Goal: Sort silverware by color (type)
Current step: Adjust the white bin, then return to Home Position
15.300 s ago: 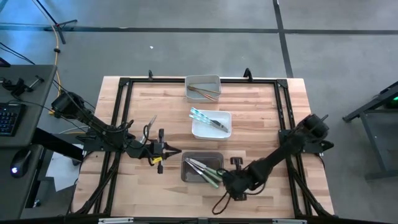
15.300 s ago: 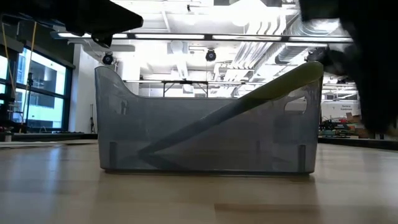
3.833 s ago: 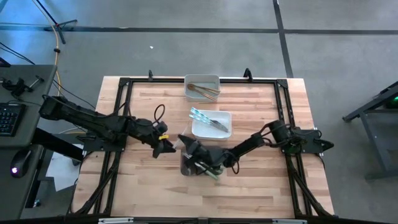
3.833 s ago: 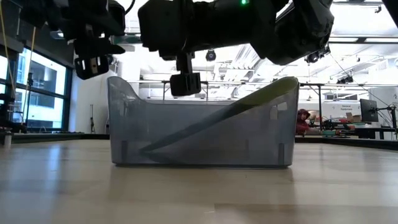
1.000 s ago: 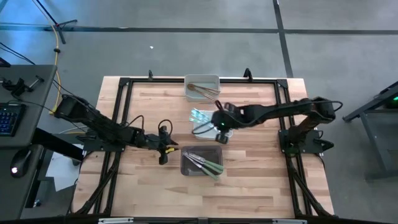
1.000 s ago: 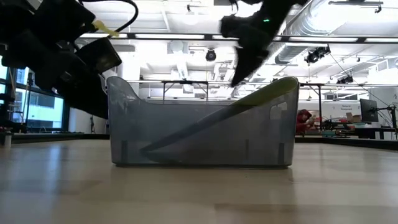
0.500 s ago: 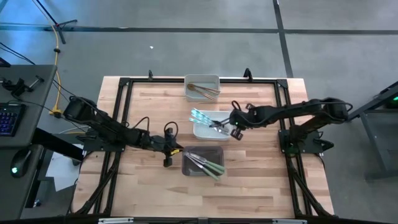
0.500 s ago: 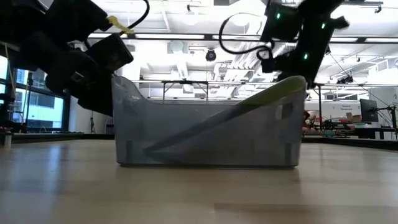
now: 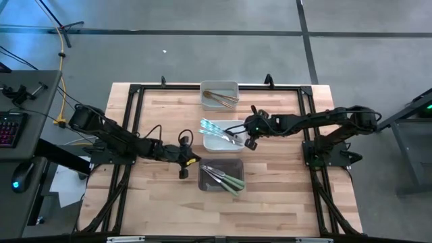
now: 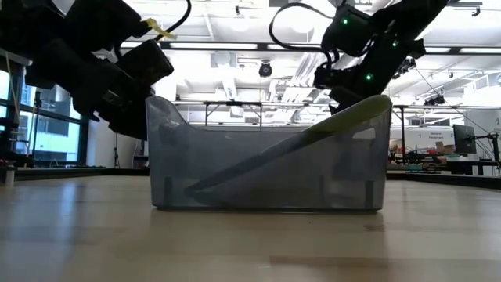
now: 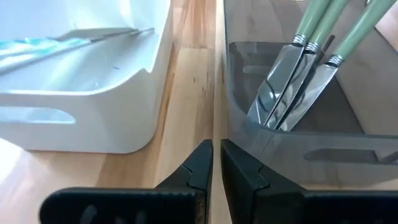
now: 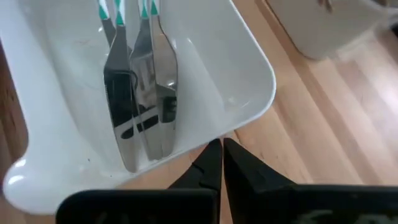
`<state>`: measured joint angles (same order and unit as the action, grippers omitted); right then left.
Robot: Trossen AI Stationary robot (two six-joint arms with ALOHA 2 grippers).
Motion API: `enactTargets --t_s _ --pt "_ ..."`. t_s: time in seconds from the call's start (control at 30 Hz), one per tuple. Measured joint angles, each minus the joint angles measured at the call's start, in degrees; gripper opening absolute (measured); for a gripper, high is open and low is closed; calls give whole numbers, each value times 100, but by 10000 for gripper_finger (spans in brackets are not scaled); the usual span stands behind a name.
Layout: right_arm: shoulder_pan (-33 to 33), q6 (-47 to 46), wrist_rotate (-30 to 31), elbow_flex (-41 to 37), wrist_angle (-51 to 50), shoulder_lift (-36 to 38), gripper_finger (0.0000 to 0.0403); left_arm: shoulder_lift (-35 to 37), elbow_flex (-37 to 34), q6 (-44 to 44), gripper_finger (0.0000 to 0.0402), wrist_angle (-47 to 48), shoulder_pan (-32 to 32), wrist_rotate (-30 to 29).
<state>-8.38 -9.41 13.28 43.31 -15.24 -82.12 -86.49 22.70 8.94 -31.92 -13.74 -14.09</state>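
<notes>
I judge sorting nearly done: the silverware (image 9: pixel 221 177) sits in 3 bins (image 9: pixel 220 94), none loose. Left gripper (image 9: pixel 191 160), 9 o'clock, and right gripper (image 9: pixel 248 140), 3 o'clock, both pinched closed, empty.

Three bins in a row down the tabletop (image 9: pixel 283 182), knives (image 9: pixel 221 177) in near bin (image 9: pixel 221 177), knives in middle bin (image 9: pixel 223 135), cutlery in far bin (image 9: pixel 220 95), left tool (image 9: pixel 187 162) beside near bin, right tool (image 9: pixel 251 133) beside middle bin.

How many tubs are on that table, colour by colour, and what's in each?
White tub, holding blue-handled cutlery: 1
Dark grey tub, holding green-handled cutlery: 1
Light grey tub, holding wood-handled cutlery: 1
Total: 3 tubs
</notes>
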Motion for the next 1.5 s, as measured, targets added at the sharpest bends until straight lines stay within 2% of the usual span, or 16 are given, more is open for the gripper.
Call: enactTargets --t_s 0.23,0.33,0.5,0.63,0.73,1.07,1.27,1.5 --pt "251 824 223 -128 238 638 0 768 -347 -173 20 107 0 -7" --pt "331 1190 -335 -728 1238 1146 0 1239 -731 -209 13 -176 26 162" --pt "296 1614 -1250 -2039 3127 1896 0 1874 -1388 -453 1 -1051 351 771" --pt "28 1768 -1886 -2700 3802 2630 0 2310 -1634 -560 0 -1133 869 1191" --pt "-139 1855 -2049 -3144 4133 3258 0 2576 -1766 -661 0 -1122 1221 1467" --pt "-727 1843 -2058 -4253 4179 5311 0 3535 -2201 -881 0 -1110 2025 1939" --pt "-949 1874 -1780 -4273 3272 6251 0 4140 -2206 -1057 0 -429 2267 1786" --pt "-1180 1889 -1732 -4274 2589 7139 0 4820 -2206 -1109 0 -195 2358 1449"
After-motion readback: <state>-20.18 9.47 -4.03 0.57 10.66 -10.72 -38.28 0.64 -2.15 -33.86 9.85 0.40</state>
